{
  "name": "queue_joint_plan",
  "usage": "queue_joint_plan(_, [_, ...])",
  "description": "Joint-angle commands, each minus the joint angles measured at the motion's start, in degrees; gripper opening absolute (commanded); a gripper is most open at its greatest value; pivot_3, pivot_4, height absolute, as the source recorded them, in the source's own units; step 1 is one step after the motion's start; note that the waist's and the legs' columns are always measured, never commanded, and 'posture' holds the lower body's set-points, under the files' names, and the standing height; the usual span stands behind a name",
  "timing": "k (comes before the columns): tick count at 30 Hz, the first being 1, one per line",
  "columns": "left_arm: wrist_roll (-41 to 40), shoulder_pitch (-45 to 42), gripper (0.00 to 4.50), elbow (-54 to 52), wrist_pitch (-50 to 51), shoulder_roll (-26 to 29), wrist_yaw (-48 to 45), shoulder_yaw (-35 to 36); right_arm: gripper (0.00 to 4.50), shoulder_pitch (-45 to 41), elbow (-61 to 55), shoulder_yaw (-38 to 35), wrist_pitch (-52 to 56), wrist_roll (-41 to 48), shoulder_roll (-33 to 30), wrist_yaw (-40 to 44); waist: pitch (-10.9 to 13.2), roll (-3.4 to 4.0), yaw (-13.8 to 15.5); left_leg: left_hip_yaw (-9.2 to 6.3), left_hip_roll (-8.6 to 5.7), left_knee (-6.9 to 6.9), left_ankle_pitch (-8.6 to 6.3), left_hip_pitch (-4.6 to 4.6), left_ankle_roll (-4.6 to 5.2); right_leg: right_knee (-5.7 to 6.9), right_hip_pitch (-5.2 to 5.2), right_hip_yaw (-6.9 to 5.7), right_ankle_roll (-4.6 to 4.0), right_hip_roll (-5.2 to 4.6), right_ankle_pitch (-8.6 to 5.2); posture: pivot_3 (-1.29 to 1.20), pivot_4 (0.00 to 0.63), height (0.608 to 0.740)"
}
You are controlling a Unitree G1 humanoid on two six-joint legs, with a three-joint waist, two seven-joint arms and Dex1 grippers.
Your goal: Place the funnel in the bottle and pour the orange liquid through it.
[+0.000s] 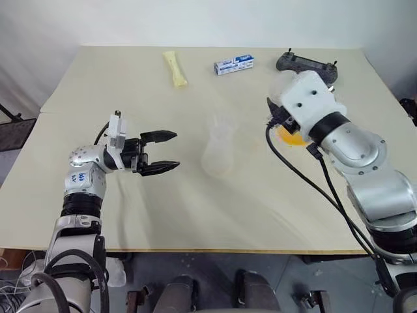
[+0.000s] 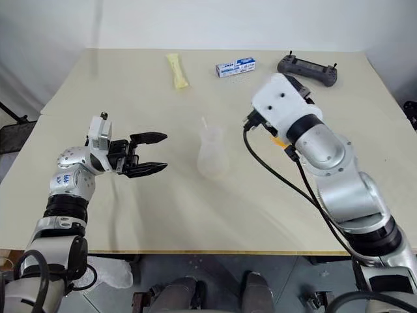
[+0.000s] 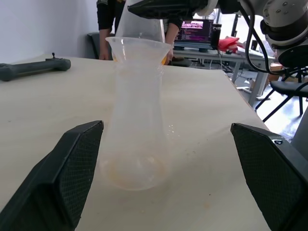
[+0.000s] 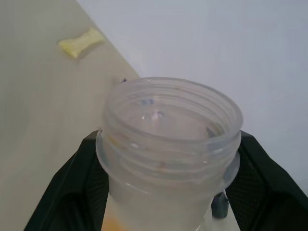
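1. Colourless plastic bottle [image 1: 218, 151] stands upright near the middle of the table [image 1: 130, 215]. Its flared top reads as the funnel [image 3: 138, 49] seated in the mouth, though the join between the two clear parts cannot be made out.
2. Left gripper [image 1: 161, 152] is released, jaws wide. It sits level beside the bottle, one finger to each side of it in the left wrist view, touching nothing.
3. Right gripper [image 4: 168, 192] is clenched on a clear threaded jar [image 4: 168, 120], raised to the right of the bottle. The orange liquid [image 1: 290, 137] lies in that jar.
4. Risk, tipping: the bottle is light, narrow and unsupported. A knock from the jar rim, or a clumsy closure of the left jaws, would likely topple it.
5. Risk, spillage: the jar mouth is about as wide as the funnel. A fast tilt, or a pour begun off-centre, would likely send liquid onto the table.
6. Risk, dislodged funnel: contact from the jar could lift or skew it.
7. Risk, misjudged position: both clear parts are faint against the pale table.
8. Writing: the blue-and-white box [image 1: 234, 64] at the far edge carries print too small to read. Blue marks on the left forearm are illegible. The yellow sachet [image 1: 174, 68] and the black controller [image 1: 306, 64] show no readable text.
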Motion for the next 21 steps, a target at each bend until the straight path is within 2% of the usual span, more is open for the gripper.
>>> queue_joint_plan(1, [-0.5,-1.9,4.50,-0.1,-1.1,0.0,-0.6,1.0,2.77,-3.0,-0.1,3.9,-1.8,-7.0,-1.5,2.7,0.0,-0.01,-0.2,-0.01,0.00,-0.01,0.00,0.00,0.00,-0.01,0.00,0.00,0.00,0.00,0.00,0.00,0.150,0.740])
queue_joint_plan(4, [-0.8,-1.6,4.50,-0.7,-1.2,-0.5,-0.7,1.0,2.77,-5.8,1.8,8.3,-3.6,-12.6,-1.0,5.2,0.0,-0.04,-0.4,0.00,-0.01,-0.01,0.00,-0.01,0.00,-0.01,-0.02,0.00,0.00,-0.01,0.00,0.00,0.150,0.740])
queue_joint_plan(10, [-0.7,-2.0,4.50,-0.4,-1.5,-1.4,-0.6,1.1,2.77,-10.0,6.2,11.9,-9.0,-21.0,1.3,8.5,0.0,-0.06,-0.5,0.02,0.00,0.00,0.00,-0.10,-0.01,0.09,-0.21,0.01,0.00,0.00,0.00,0.00,0.150,0.740])
queue_joint_plan(21, [-0.4,-3.4,4.50,1.4,-2.1,-2.0,-1.0,1.0,2.77,-12.1,11.9,13.9,-22.9,-34.1,3.2,14.5,0.0,-0.06,-0.5,0.06,0.00,0.03,0.00,-0.22,-0.01,0.13,-0.34,0.01,0.01,0.00,0.00,0.00,0.150,0.740])
